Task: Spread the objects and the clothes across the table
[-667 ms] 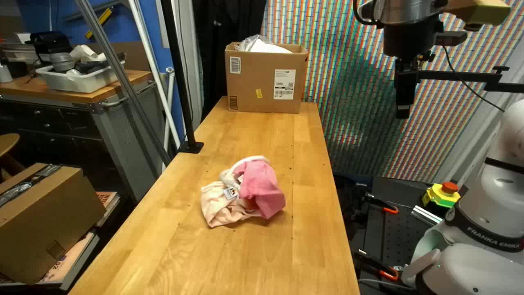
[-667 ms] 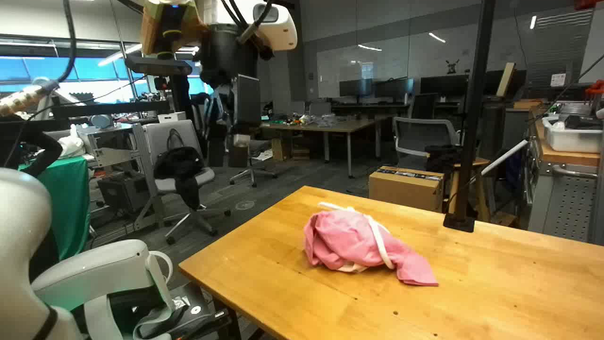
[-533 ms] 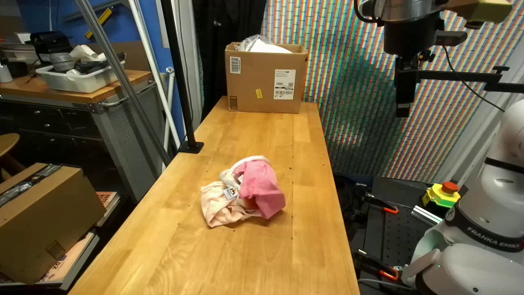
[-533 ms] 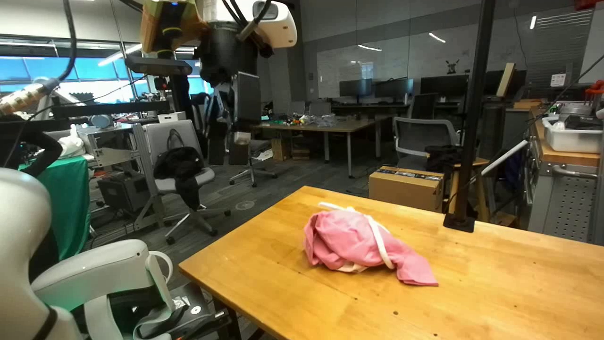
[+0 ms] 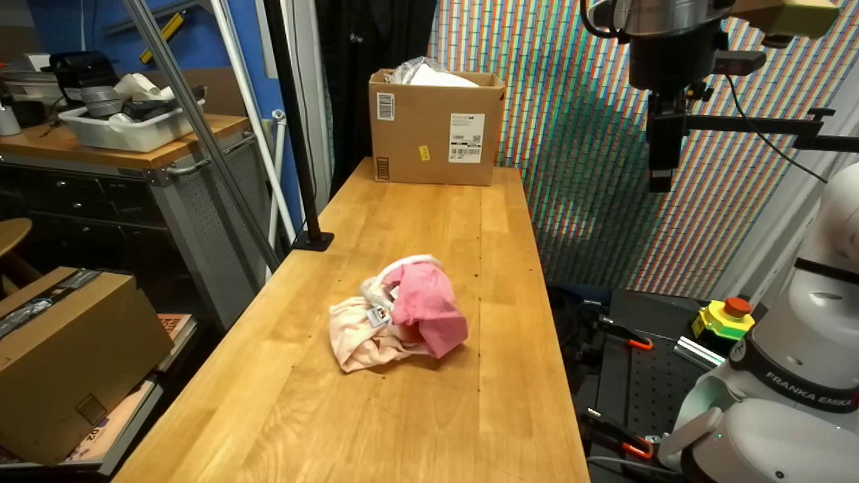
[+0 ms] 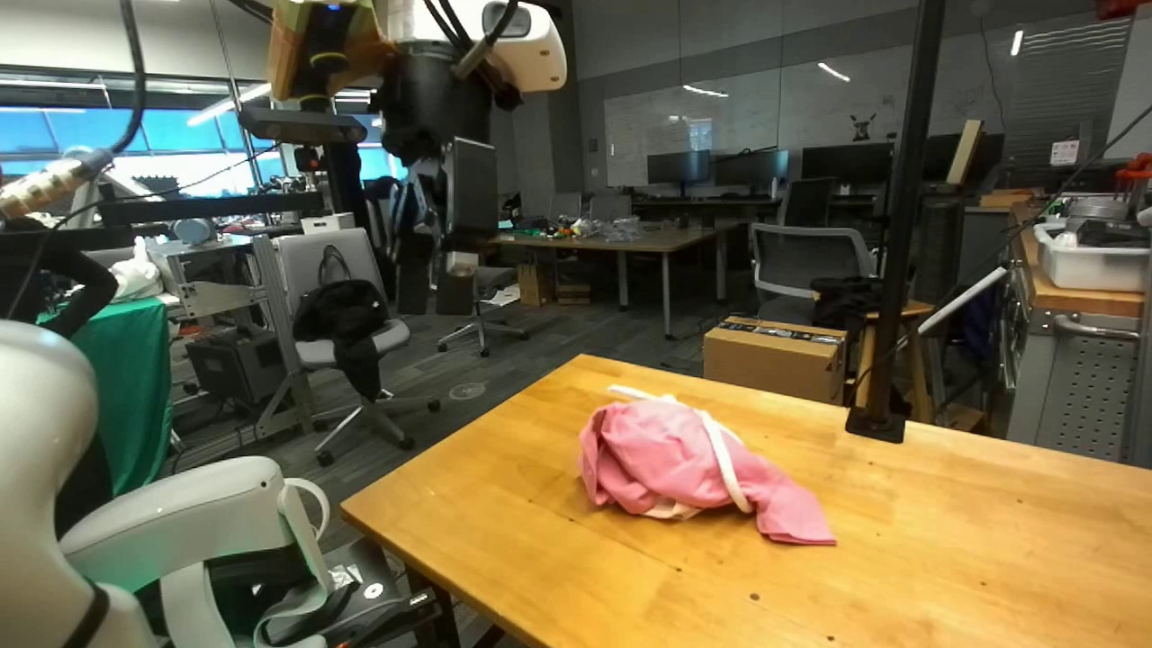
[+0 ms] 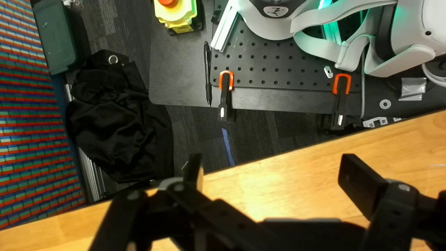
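Clothes (image 5: 417, 308), pink and cream, lie bunched on the table (image 5: 402, 422), jaws spread wide.

In an exterior view, the pink cloth (image 5: 429, 312) is presenting a plain rose tone, and the cream cloth (image 5: 358, 339) to its left is reading pale peach. The cord (image 6: 723, 459) is showing white against the pink; the toy (image 5: 410, 333), largely hidden, is showing red. The table (image 5: 402, 429) is displaying honey-coloured wood in a lengthwise block pattern. The gripper (image 7: 275, 176) is appearing mainly black. At the far end, the box (image 5: 417, 127) is carrying white labels (image 5: 466, 137) and a yellow sticker (image 5: 424, 153) on brown. To the right, the backdrop (image 5: 584, 221) is bearing multicoloured stripes in a fine grid. Near right, the arm (image 5: 792, 443) is showing white, banded black.
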### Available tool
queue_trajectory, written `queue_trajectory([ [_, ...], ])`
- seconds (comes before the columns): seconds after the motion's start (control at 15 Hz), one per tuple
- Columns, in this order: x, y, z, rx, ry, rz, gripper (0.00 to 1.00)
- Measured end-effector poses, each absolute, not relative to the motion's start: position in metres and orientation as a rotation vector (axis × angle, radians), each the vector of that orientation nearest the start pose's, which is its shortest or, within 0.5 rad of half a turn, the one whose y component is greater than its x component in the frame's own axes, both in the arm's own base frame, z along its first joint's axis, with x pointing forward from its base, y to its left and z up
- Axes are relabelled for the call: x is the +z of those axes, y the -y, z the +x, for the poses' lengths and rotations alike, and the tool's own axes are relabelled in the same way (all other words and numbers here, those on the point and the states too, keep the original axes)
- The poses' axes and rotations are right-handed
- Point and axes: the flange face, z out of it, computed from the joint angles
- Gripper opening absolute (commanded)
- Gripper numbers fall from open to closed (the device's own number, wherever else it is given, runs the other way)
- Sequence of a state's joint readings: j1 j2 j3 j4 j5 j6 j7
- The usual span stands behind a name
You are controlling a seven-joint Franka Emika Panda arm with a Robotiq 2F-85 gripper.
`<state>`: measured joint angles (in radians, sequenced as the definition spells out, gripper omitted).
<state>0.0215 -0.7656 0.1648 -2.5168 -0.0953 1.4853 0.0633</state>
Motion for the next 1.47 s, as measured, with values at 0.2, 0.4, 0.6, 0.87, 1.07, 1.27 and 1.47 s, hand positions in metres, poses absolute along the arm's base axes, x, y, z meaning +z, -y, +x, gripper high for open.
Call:
queue_trajectory([
  [0.2,0.498,-0.053,0.291,0.429,0.138,-3.346,1.00],
  [0.4,0.494,-0.064,0.302,0.388,0.193,-3.349,1.00],
  [0.6,0.492,-0.078,0.321,0.356,0.256,-3.347,1.00],
  [0.87,0.491,-0.097,0.354,0.314,0.326,-3.343,1.00],
  [1.07,0.489,-0.111,0.383,0.280,0.362,-3.342,1.00],
  [1.27,0.484,-0.126,0.412,0.247,0.374,-3.328,1.00],
  [1.47,0.478,-0.144,0.439,0.228,0.387,-3.318,1.00],
])
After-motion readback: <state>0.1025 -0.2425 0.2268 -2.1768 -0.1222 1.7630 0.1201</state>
